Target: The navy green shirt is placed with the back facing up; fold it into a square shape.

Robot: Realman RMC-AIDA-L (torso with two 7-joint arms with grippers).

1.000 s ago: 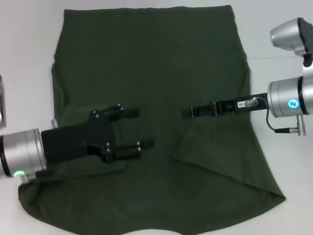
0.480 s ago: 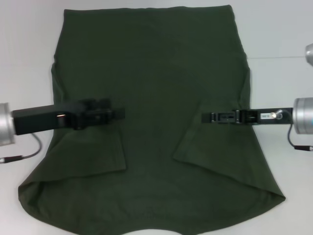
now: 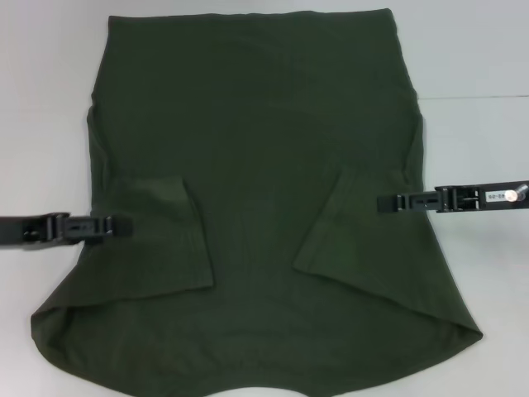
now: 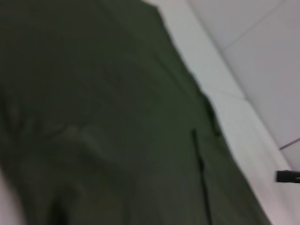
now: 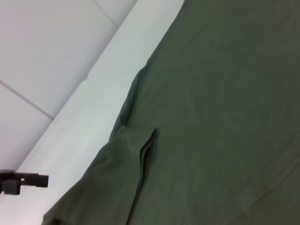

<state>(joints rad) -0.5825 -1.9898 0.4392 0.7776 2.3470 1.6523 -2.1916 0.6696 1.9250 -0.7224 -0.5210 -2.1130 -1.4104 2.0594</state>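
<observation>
The navy green shirt (image 3: 256,141) lies flat on the white table, plain side up, hem at the far edge. Both sleeves are folded inward onto the body: the left one (image 3: 157,240) and the right one (image 3: 364,248). My left gripper (image 3: 124,225) hangs over the shirt's left edge, seen edge-on and holding nothing. My right gripper (image 3: 384,202) hangs over the shirt's right edge, also edge-on and empty. The shirt (image 4: 103,117) fills the left wrist view, with the right gripper (image 4: 288,176) far off. The right wrist view shows the shirt (image 5: 220,117) and the left gripper (image 5: 23,182).
The white table (image 3: 471,58) shows bare on both sides of the shirt and beyond its hem. A thin seam line (image 3: 471,97) crosses the table on the right. The shirt's near edge runs off the bottom of the head view.
Both arms have drawn back outward from the shirt's middle toward its side edges. The left gripper turned from a flat open pose to edge-on. The folded sleeves stay lying on the shirt.
</observation>
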